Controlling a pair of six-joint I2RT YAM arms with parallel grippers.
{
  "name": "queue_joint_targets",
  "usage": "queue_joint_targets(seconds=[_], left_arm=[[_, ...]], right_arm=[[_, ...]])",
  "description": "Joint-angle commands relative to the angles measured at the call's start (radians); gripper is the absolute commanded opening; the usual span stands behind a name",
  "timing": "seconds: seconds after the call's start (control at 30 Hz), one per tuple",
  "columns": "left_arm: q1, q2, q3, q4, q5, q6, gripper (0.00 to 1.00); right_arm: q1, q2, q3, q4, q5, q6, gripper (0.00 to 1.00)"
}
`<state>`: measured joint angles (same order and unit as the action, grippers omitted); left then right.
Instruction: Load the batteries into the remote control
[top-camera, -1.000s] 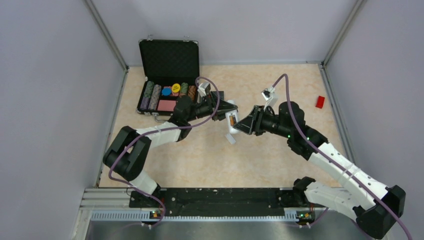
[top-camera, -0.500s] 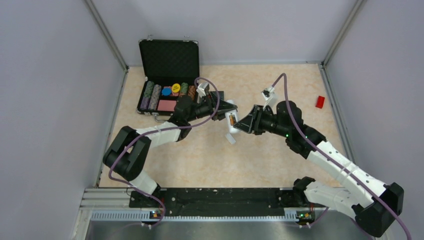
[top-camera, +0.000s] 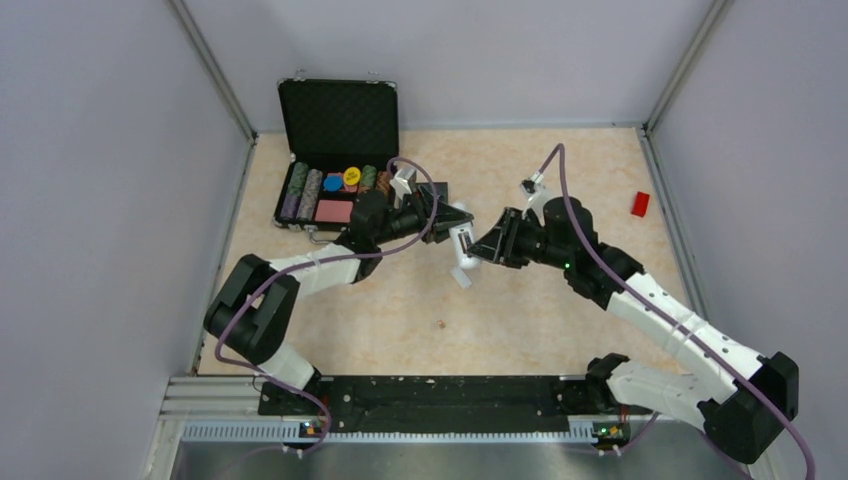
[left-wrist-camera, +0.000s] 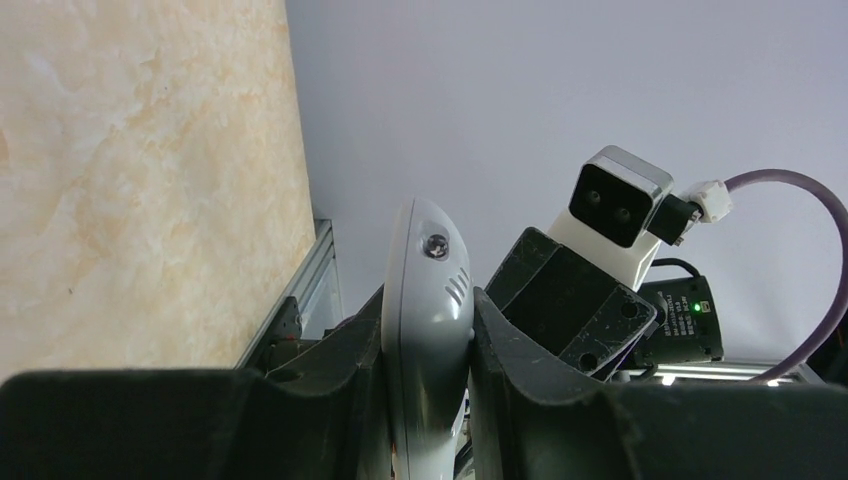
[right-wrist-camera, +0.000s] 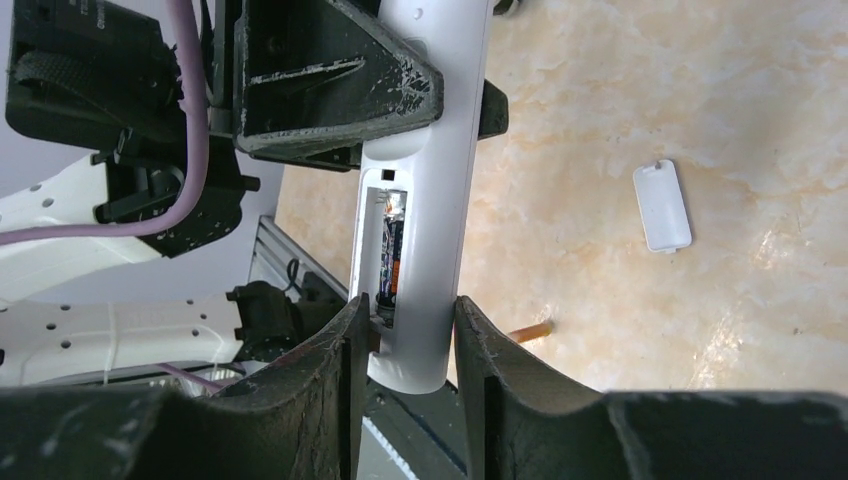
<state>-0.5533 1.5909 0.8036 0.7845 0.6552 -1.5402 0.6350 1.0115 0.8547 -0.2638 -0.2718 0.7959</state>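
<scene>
My left gripper (top-camera: 455, 225) is shut on the upper part of the white remote control (top-camera: 463, 243), holding it above the table; in the left wrist view the remote (left-wrist-camera: 428, 300) is pinched between both jaws. The battery compartment is open and a dark battery (right-wrist-camera: 390, 255) lies in it. My right gripper (right-wrist-camera: 408, 305) straddles the remote's (right-wrist-camera: 440, 200) lower end, both fingers against its sides. An orange battery (right-wrist-camera: 530, 330) lies loose on the table (top-camera: 440, 323), in front of the arms.
The white battery cover (right-wrist-camera: 663, 205) lies on the table just below the remote (top-camera: 462, 277). An open black case of poker chips (top-camera: 335, 150) stands at the back left. A dark tile (top-camera: 437, 190) lies behind the left gripper. A red block (top-camera: 640, 204) lies far right.
The right gripper has narrowed on the remote's end. The orange battery now lies on the table in front, where nothing lay before.
</scene>
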Motion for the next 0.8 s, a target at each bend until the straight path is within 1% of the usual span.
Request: queue_joint_targets(seconds=[0.0,0.07,0.13,0.2,0.23,0.3,0.37,0.47,0.53,0.6,0.67,0.77], left_arm=[[-0.023,-0.069,0.034,-0.011,0.014,0.028,0.00],[-0.023,-0.085,0.036,-0.078,-0.008,0.078,0.00],[-0.016,-0.101,0.063,-0.206,-0.039,0.186,0.00],[-0.008,-0.119,0.103,-0.407,-0.107,0.321,0.00],[-0.005,-0.127,0.114,-0.482,-0.139,0.377,0.00],[0.007,-0.152,0.118,-0.612,-0.245,0.466,0.00],[0.033,-0.179,0.103,-0.697,-0.316,0.517,0.00],[0.084,-0.239,0.064,-0.777,-0.414,0.568,0.00],[0.109,-0.281,0.039,-0.839,-0.466,0.602,0.00],[0.130,-0.335,0.019,-0.889,-0.499,0.609,0.00],[0.143,-0.391,-0.012,-0.904,-0.523,0.627,0.00],[0.147,-0.489,-0.089,-0.868,-0.536,0.644,0.00]], right_arm=[[-0.023,0.024,0.060,0.001,0.059,0.009,0.34],[-0.023,0.019,0.058,0.002,0.055,-0.002,0.35],[-0.023,0.016,0.063,-0.003,0.045,-0.034,0.36],[-0.022,0.013,0.073,-0.013,0.018,-0.077,0.37],[-0.023,0.010,0.079,-0.022,0.009,-0.099,0.37],[-0.023,0.004,0.087,-0.043,-0.016,-0.147,0.39],[-0.021,0.006,0.087,-0.072,-0.046,-0.201,0.41],[0.015,0.027,0.076,-0.117,-0.086,-0.297,0.43],[0.079,0.049,0.056,-0.131,-0.063,-0.380,0.44],[0.164,0.081,0.035,-0.131,-0.032,-0.427,0.46],[0.215,0.125,0.035,-0.132,0.011,-0.432,0.46],[0.232,0.159,0.053,-0.079,0.000,-0.390,0.54]])
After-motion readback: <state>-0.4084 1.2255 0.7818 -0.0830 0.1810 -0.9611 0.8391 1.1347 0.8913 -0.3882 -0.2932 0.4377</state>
